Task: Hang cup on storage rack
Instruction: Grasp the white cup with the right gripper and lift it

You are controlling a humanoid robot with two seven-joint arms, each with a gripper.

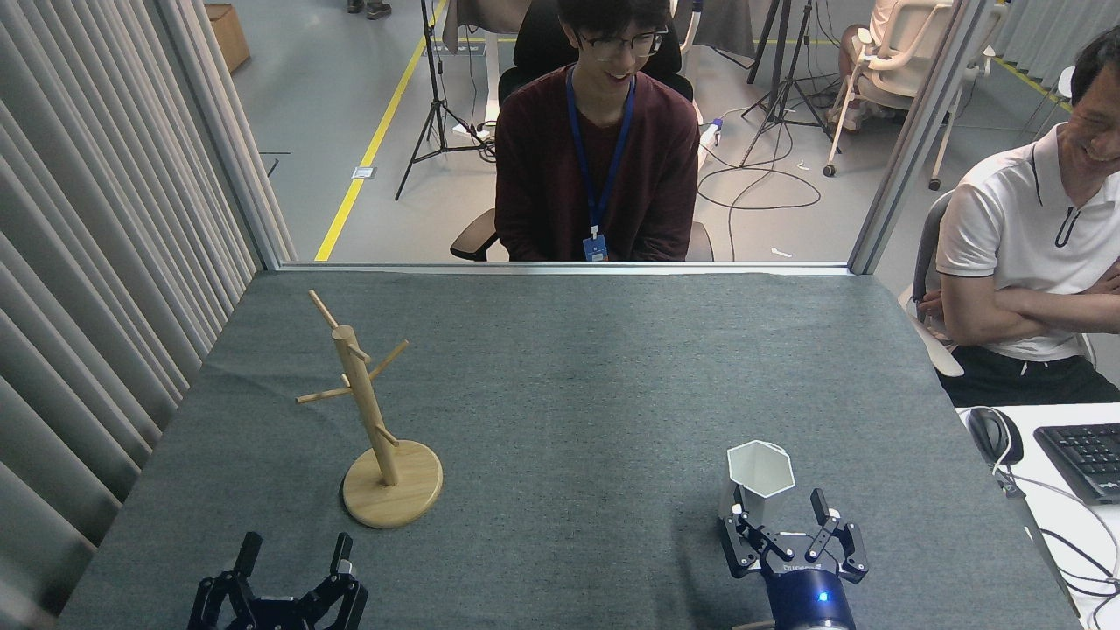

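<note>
Two claws are in view at the near edge of the grey-covered desk [612, 367]. Right claw [774, 516]: fingers spread apart, the left one in front of the cup [759, 479], the right one off to its right; contact with the cup walls cannot be confirmed. Cup: white, hexagonal rim, upright on the desk at near right, mouth upward. Left claw [291, 556]: fingers spread apart, holding nothing, raised above the desk at near left. Storage rack [372, 420]: wooden post with angled pegs on a round base, standing on the desk's left side, well apart from the cup; no cup on any peg. Two persons are seated beyond the desk, one behind the far edge [598, 157], one at far right [1032, 254].
</note>
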